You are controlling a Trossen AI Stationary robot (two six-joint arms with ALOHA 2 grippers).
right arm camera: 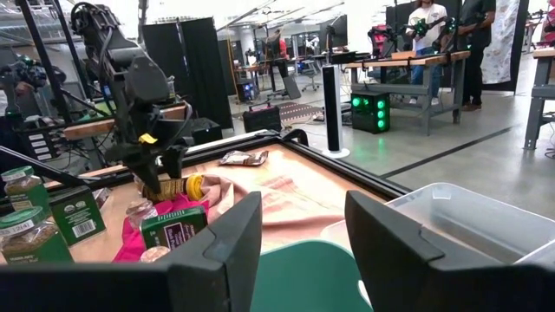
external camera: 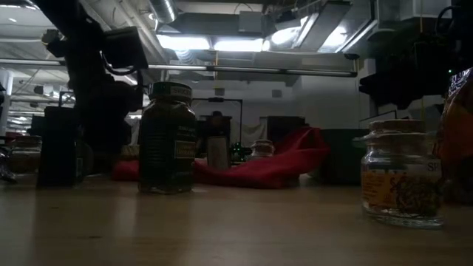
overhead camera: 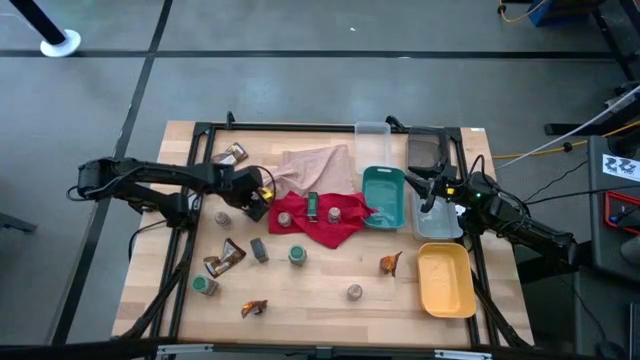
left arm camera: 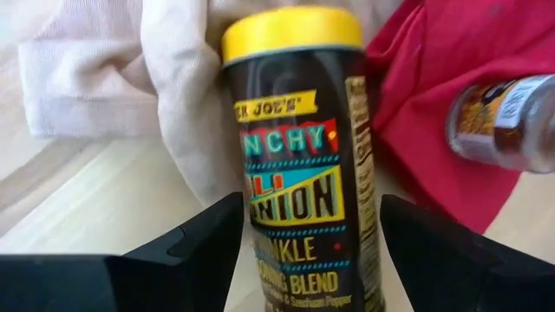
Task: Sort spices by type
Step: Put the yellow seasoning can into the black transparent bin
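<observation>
L claw (left arm camera: 308, 251) wide astride yellow-capped bottle (left arm camera: 299, 156); R claw (right arm camera: 303, 234) part-open, empty, over teal tray (right arm camera: 312, 277).

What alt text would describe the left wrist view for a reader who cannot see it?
A yellow-capped bottle lies between the open fingers of the left gripper, with visible gaps on both sides. It rests partly on a beige cloth, beside a red cloth with a small jar on it.

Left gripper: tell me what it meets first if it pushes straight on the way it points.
The yellow-capped bottle, lying between the open fingers of the left gripper. Beyond it, probably the beige cloth.
</observation>
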